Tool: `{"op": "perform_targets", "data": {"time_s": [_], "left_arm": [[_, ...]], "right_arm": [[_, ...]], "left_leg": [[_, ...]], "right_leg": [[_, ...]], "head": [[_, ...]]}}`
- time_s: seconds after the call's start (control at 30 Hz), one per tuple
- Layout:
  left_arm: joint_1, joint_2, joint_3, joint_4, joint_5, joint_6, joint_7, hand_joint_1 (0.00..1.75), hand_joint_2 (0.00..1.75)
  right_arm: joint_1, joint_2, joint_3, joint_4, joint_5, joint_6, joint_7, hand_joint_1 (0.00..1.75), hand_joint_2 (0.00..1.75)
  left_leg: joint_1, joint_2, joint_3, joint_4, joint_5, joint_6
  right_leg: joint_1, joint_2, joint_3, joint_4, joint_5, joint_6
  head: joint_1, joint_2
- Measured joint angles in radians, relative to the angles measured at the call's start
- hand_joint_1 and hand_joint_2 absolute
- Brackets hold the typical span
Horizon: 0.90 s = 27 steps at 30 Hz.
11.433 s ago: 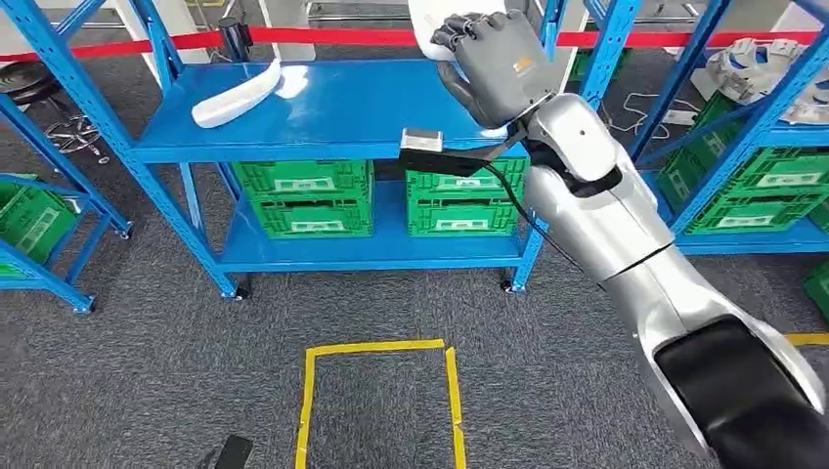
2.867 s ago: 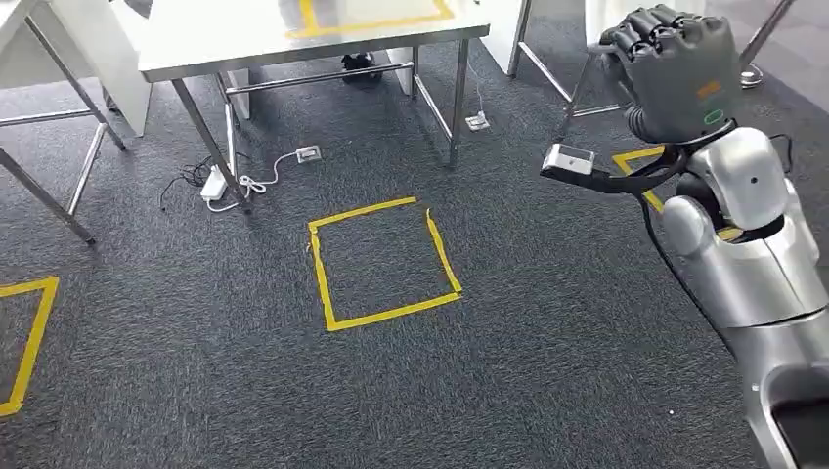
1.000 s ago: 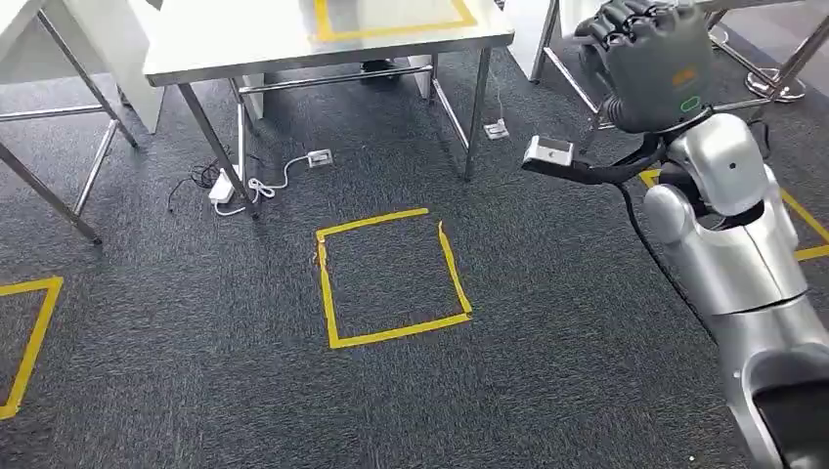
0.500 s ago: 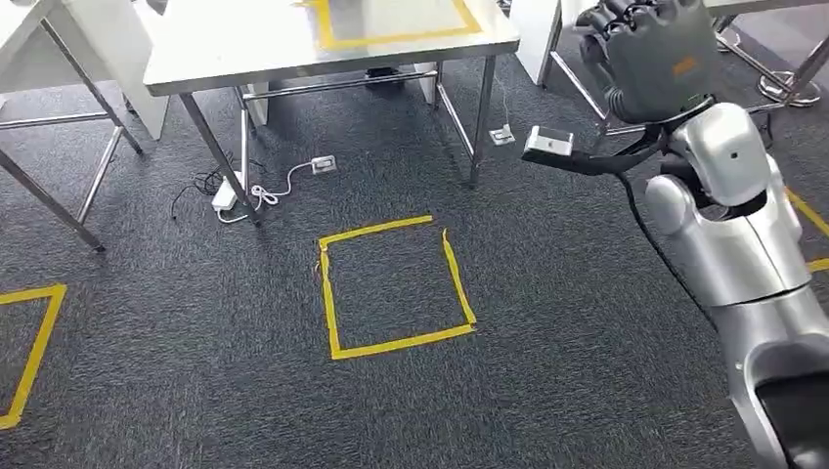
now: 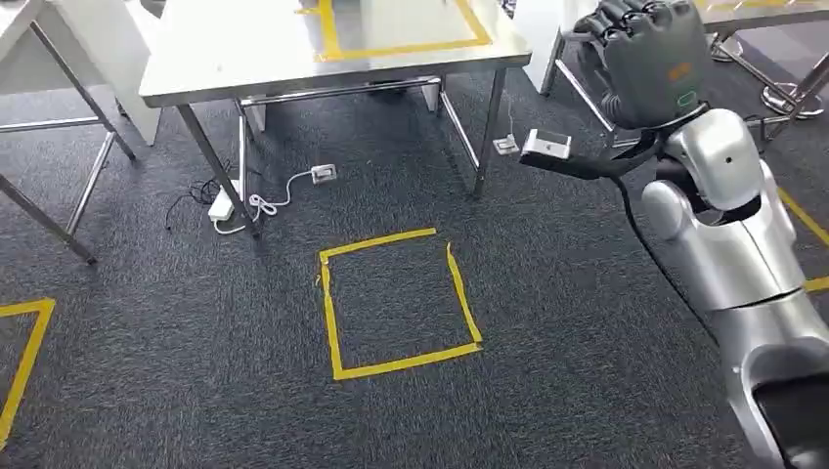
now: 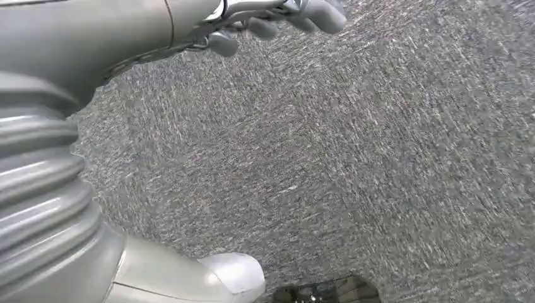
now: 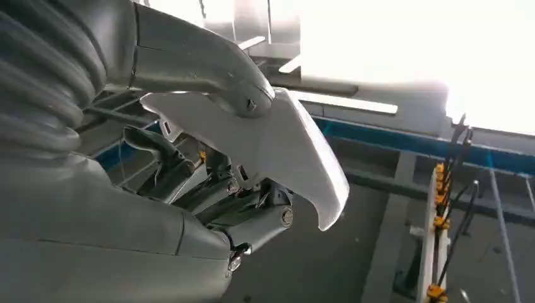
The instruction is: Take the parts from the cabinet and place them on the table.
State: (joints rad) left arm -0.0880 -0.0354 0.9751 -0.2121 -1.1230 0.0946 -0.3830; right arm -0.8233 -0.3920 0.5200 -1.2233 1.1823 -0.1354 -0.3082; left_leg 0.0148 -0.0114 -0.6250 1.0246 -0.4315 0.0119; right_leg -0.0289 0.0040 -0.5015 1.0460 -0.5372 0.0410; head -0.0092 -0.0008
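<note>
Head view: dark carpet spreads below a steel table with a yellow tape square before it. Right hand, raised beside the table, clasps 1 white part. Left hand hangs over carpet, grasp unclear.

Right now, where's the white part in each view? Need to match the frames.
Head view: the right hand, raised at upper right, hides the white part; not visible here.
Left wrist view: not in it; grey carpet under the left hand.
Right wrist view: white part at centre, gripped by thumb and fingers.
Shared landmark: the right hand.
</note>
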Motion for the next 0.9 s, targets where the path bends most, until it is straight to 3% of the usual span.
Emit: {"op": "perform_targets", "data": {"time_s": [0.07, 0.13, 0.17, 0.2, 0.23, 0.27, 0.33, 0.37, 0.4, 0.47, 0.5, 0.53, 0.57, 0.63, 0.67, 0.7, 0.73, 0.77, 0.83, 0.87, 0.9], "left_arm": [[-0.002, -0.006, 0.0, 0.0, -0.01, 0.002, -0.005, 0.0, 1.75], [-0.001, -0.011, -0.002, 0.0, -0.018, 0.004, -0.005, 0.0, 1.75], [0.001, -0.012, -0.002, 0.0, -0.022, 0.004, -0.005, 0.0, 1.75], [0.0, -0.014, -0.002, 0.0, -0.027, 0.004, -0.005, 0.0, 1.75], [-0.002, -0.016, -0.003, 0.0, -0.03, 0.003, -0.005, 0.0, 1.75], [-0.004, -0.02, -0.003, 0.0, -0.033, 0.002, -0.005, 0.0, 1.75], [-0.003, -0.026, -0.004, 0.001, -0.039, -0.001, -0.003, 0.0, 1.75], [-0.005, -0.026, -0.004, 0.001, -0.04, -0.001, 0.0, 0.0, 1.75], [-0.009, -0.028, -0.005, 0.0, -0.04, -0.001, 0.002, 0.0, 1.75], [-0.013, -0.029, -0.006, 0.0, -0.042, -0.001, 0.003, 0.0, 1.75], [-0.018, -0.027, -0.007, -0.001, -0.046, -0.001, 0.005, 0.0, 1.75], [-0.024, -0.032, -0.009, -0.001, -0.047, -0.001, 0.003, 0.0, 1.75], [-0.029, -0.033, -0.01, 0.0, -0.048, -0.001, 0.003, 0.0, 1.75], [-0.033, -0.033, -0.01, -0.001, -0.048, -0.002, 0.005, 0.0, 1.75], [-0.031, -0.033, -0.01, -0.001, -0.047, -0.001, 0.005, 0.0, 1.75], [-0.029, -0.033, -0.01, 0.0, -0.045, -0.001, 0.006, 0.0, 1.75], [-0.028, -0.033, -0.01, -0.001, -0.043, -0.001, 0.005, 0.0, 1.75], [-0.027, -0.033, -0.01, -0.001, -0.04, -0.001, 0.005, 0.0, 1.75], [-0.024, -0.032, -0.01, -0.001, -0.037, -0.001, 0.002, 0.0, 1.75], [-0.022, -0.032, -0.01, -0.001, -0.037, -0.001, 0.002, 0.0, 1.75], [-0.021, -0.032, -0.01, -0.001, -0.036, -0.001, 0.002, 0.0, 1.75]], "right_arm": [[0.031, -0.054, -0.023, -0.038, -0.027, 0.003, -0.003, 1.75, 1.75], [0.075, -0.108, -0.049, -0.071, -0.047, 0.01, -0.005, 1.75, 1.75], [0.098, -0.131, -0.06, -0.087, -0.055, 0.015, -0.005, 1.75, 1.75], [0.121, -0.157, -0.07, -0.107, -0.066, 0.026, -0.006, 1.75, 1.75], [0.14, -0.188, -0.082, -0.132, -0.084, 0.036, -0.006, 1.75, 1.75], [0.161, -0.217, -0.093, -0.159, -0.1, 0.045, -0.006, 1.75, 1.75], [0.19, -0.268, -0.123, -0.207, -0.127, 0.052, -0.005, 1.75, 1.75], [0.21, -0.281, -0.134, -0.22, -0.131, 0.051, -0.003, 1.75, 1.75], [0.241, -0.3, -0.157, -0.259, -0.118, 0.053, -0.002, 1.75, 1.75], [0.28, -0.308, -0.177, -0.296, -0.089, 0.05, -0.001, 1.75, 1.75], [0.286, -0.308, -0.184, -0.308, -0.076, 0.051, 0.0, 1.75, 1.75], [0.287, -0.309, -0.189, -0.316, -0.068, 0.051, 0.0, 1.75, 1.75], [0.286, -0.309, -0.191, -0.322, -0.061, 0.053, 0.0, 1.75, 1.75], [0.287, -0.309, -0.191, -0.329, -0.058, 0.064, -0.006, 1.75, 1.75], [0.287, -0.309, -0.19, -0.33, -0.059, 0.069, -0.01, 1.75, 1.75], [0.287, -0.309, -0.191, -0.331, -0.06, 0.072, -0.011, 1.75, 1.75], [0.286, -0.309, -0.19, -0.331, -0.061, 0.074, -0.012, 1.75, 1.75], [0.283, -0.308, -0.19, -0.331, -0.061, 0.075, -0.014, 1.75, 1.75], [0.272, -0.301, -0.19, -0.33, -0.057, 0.079, -0.023, 1.75, 1.75], [0.265, -0.293, -0.189, -0.328, -0.052, 0.081, -0.024, 1.75, 1.75], [0.257, -0.291, -0.188, -0.328, -0.052, 0.081, -0.024, 1.75, 1.75]], "left_leg": [[-0.001, -0.004, 0.015, -0.002, -0.013, 0.014], [-0.004, -0.011, 0.032, -0.002, -0.031, 0.017], [-0.006, -0.011, 0.045, -0.001, -0.042, 0.019], [-0.009, -0.012, 0.06, -0.001, -0.054, 0.019], [-0.012, -0.012, 0.076, -0.001, -0.067, 0.019], [-0.014, -0.013, 0.095, -0.001, -0.08, 0.019], [-0.019, -0.013, 0.124, -0.001, -0.106, 0.015], [-0.022, -0.016, 0.135, 0.001, -0.117, 0.006], [-0.022, -0.011, 0.133, -0.002, -0.133, -0.001], [-0.024, -0.006, 0.159, 0.011, -0.129, -0.012], [-0.025, -0.005, 0.146, 0.03, -0.13, -0.017], [-0.025, -0.002, 0.121, 0.083, -0.121, -0.023], [-0.022, -0.001, 0.076, 0.152, -0.134, -0.027], [-0.017, 0.001, -0.022, 0.272, -0.201, -0.036], [-0.017, 0.001, -0.056, 0.3, -0.227, -0.036], [-0.017, 0.002, -0.076, 0.293, -0.227, -0.035], [-0.018, 0.002, -0.077, 0.253, -0.198, -0.033], [-0.019, 0.002, -0.066, 0.189, -0.147, -0.027], [-0.027, 0.003, -0.035, 0.029, 0.013, -0.008], [-0.031, -0.001, -0.041, 0.014, 0.014, -0.006], [-0.03, -0.001, -0.028, 0.016, 0.01, -0.003]], "right_leg": [[0.002, 0.0, -0.08, 0.124, -0.025, 0.002], [0.007, 0.0, -0.179, 0.246, -0.088, 0.002], [0.009, 0.0, -0.213, 0.27, -0.101, 0.0], [0.011, 0.0, -0.225, 0.252, -0.087, -0.004], [0.014, 0.0, -0.22, 0.202, -0.053, -0.009], [0.017, 0.0, -0.2, 0.123, 0.006, -0.016], [0.027, -0.005, -0.172, -0.021, 0.153, -0.032], [0.033, -0.003, -0.169, -0.009, 0.105, -0.034], [0.035, -0.002, -0.154, -0.006, 0.108, -0.039], [0.031, 0.0, -0.138, -0.012, 0.109, -0.054], [0.023, 0.004, -0.123, -0.019, 0.109, -0.059], [0.022, 0.005, -0.112, -0.022, 0.101, -0.066], [0.021, 0.005, -0.104, -0.023, 0.093, -0.07], [0.022, 0.006, -0.088, -0.023, 0.076, -0.07], [0.021, 0.007, -0.077, -0.023, 0.066, -0.07], [0.021, 0.008, -0.063, -0.023, 0.055, -0.069], [0.022, 0.008, -0.047, -0.023, 0.043, -0.068], [0.023, 0.007, -0.031, -0.023, 0.031, -0.067], [0.023, 0.004, -0.012, -0.026, 0.007, -0.065], [0.028, 0.01, 0.006, -0.019, -0.004, -0.059], [0.029, 0.012, 0.005, -0.024, -0.014, -0.051]], "head": [[0.001, 0.0], [0.003, 0.0], [0.003, 0.0], [0.003, 0.0], [0.003, 0.0], [0.004, 0.0], [0.007, 0.0], [0.003, 0.0], [0.007, 0.0], [0.009, 0.0], [0.008, 0.0], [0.007, 0.0], [0.002, 0.0], [0.003, 0.0], [0.002, 0.0], [0.002, 0.0], [0.002, 0.0], [0.002, 0.0], [0.002, 0.0], [0.003, 0.0], [0.004, 0.0]]}}
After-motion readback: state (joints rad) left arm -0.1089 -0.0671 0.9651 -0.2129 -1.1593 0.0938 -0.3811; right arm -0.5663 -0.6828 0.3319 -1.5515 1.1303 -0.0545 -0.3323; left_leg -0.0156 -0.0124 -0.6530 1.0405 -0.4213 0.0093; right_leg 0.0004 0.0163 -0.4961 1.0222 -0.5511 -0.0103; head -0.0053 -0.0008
